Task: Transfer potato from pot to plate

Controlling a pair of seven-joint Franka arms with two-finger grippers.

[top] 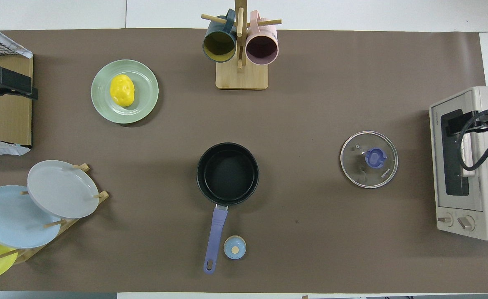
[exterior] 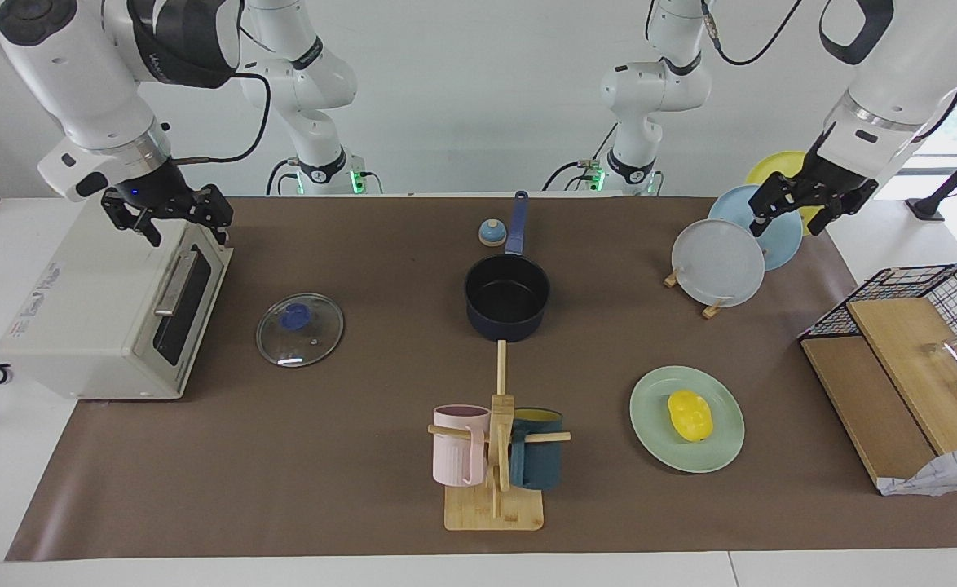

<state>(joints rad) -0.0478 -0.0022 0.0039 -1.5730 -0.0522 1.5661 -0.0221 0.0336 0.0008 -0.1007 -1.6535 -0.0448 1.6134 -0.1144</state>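
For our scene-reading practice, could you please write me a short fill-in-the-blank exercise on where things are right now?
1. The potato lies on the mint-green ____.
2. The pot holds ____.
3. The glass lid lies flat between the pot and the ____.
4. The left gripper hangs near the rack of upright ____, while the right gripper waits over the toaster oven.

Missing words: plate; nothing; toaster oven; plates

The potato [top: 122,90] lies on the plate [top: 144,104], well apart from the pot [top: 227,174].
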